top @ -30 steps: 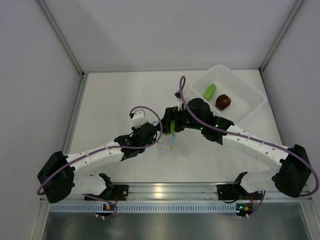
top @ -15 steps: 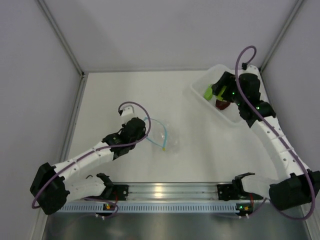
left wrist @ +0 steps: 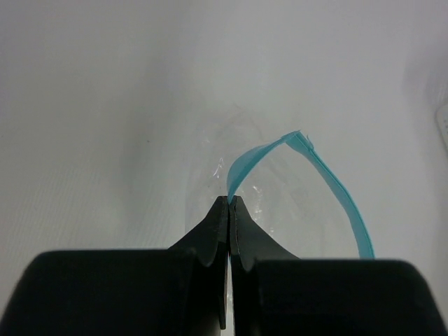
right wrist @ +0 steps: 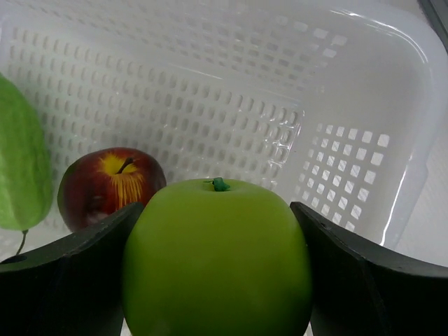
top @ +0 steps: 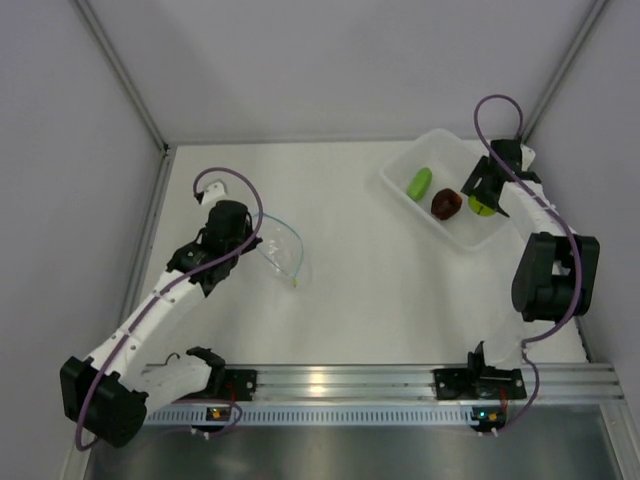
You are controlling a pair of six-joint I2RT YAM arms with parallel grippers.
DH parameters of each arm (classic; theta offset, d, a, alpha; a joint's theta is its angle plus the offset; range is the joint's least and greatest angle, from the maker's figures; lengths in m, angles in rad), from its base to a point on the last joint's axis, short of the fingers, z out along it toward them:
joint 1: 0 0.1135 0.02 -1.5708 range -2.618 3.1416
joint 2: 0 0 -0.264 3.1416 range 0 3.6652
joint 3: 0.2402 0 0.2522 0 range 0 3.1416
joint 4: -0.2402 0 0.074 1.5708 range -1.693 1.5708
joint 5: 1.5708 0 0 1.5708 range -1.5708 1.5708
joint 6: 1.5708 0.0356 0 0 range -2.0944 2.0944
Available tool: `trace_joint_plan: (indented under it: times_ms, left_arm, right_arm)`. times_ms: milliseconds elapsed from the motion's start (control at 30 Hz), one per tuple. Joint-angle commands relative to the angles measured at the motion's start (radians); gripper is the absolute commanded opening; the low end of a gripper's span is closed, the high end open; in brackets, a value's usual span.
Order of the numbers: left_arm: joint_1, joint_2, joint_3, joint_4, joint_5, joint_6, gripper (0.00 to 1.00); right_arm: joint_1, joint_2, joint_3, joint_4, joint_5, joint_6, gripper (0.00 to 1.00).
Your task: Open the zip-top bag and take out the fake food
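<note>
- Right pincer [top: 481,203] hangs over the tray [top: 440,136], beside the red apple [top: 446,203]. Left pincer [top: 248,238] holds the zip-top bag [top: 283,252] at the table's [top: 380,300] left, well apart.
- Left wrist: closed on the bag's teal zipper strip [left wrist: 329,182]; that thin hold could slip.
- Right wrist: clamped on the green apple [right wrist: 217,259]; dropped here, it may bounce off the red apple [right wrist: 110,185].

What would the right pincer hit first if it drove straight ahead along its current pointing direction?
Right pincer, clamped on the green apple, points into the white tray; its perforated floor likely comes first, depth unclear. The red apple sits left of that line.
</note>
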Motion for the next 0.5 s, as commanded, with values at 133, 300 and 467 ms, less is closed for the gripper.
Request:
trace_joint_plan:
  times_ms: [133,300,467]
  left_arm:
    - [0.090,0.056,0.171,-0.152,-0.119,0.112,0.00]
    - [0.096,0.154,0.273,-0.191,-0.212,0.175,0.00]
    - [0.104,0.289,0.393,-0.238,-0.321,0.235,0.00]
  right_arm:
    - [-0.007,0.053,0.143,-0.050,0.047,-0.047,0.99]
    - [-0.001,0.003,0.129,-0.059,0.021,-0.049,0.99]
    - [0.027,-0.115,0.097,-0.074,-0.004,-0.066,0.99]
